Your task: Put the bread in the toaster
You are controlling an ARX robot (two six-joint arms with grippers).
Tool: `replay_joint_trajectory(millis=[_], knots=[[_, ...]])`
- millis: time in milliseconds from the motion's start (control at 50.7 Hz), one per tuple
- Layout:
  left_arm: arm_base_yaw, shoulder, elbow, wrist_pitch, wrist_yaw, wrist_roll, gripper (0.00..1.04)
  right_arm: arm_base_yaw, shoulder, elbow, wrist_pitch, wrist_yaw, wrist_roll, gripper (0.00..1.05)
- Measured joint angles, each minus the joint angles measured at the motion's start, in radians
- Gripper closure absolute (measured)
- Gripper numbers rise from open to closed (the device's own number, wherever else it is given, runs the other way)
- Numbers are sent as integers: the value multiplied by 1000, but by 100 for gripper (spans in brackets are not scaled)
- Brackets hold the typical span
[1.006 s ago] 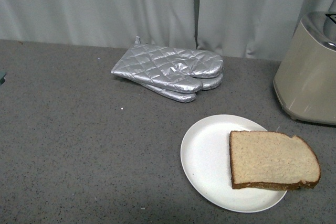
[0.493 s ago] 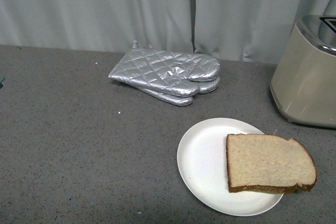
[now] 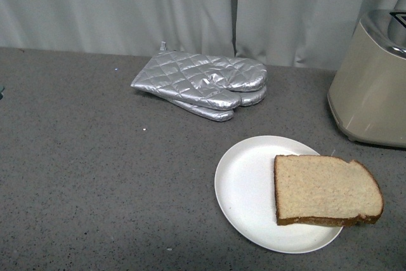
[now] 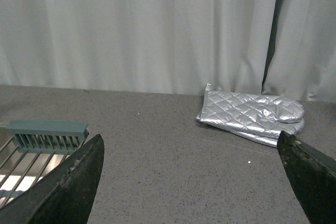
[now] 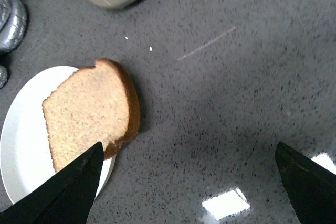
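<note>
Jaws of the right end effector [image 5: 189, 144] stand wide apart, released, over the tabletop [image 5: 236, 103]; the bread [image 5: 89, 111] lies on a white plate [image 5: 18, 145] just beside one finger, not between them. The toaster [image 3: 368, 87] stands beyond the plate, toward the far edge. The left end effector [image 4: 190, 135] is also released.

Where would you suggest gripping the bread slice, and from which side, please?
Grip the bread by its rounded end, which overhangs the white plate on the robot's right. Coming in low from that side, there is likely room to reach beneath the flat-lying slice.
</note>
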Motion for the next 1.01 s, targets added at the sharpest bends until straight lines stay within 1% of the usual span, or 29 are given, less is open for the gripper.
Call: replay_joint_trajectory(millis=[138,296,414,552,710,1006], knots=[[0,0,0,0,-1,0,7,12,124,-19,110,-6,57,9],[0,0,0,0,0,0,7,54,312,-29,331,-22,138,9],[0,0,0,0,0,0,7,80,438,-19,439,-22,187,9],[0,0,0,0,0,0,7,106,534,16,498,-19,225,9],[0,0,0,0,0,0,7,117,621,56,548,-18,253,9],[0,0,0,0,0,0,7,117,727,140,564,-14,280,9]])
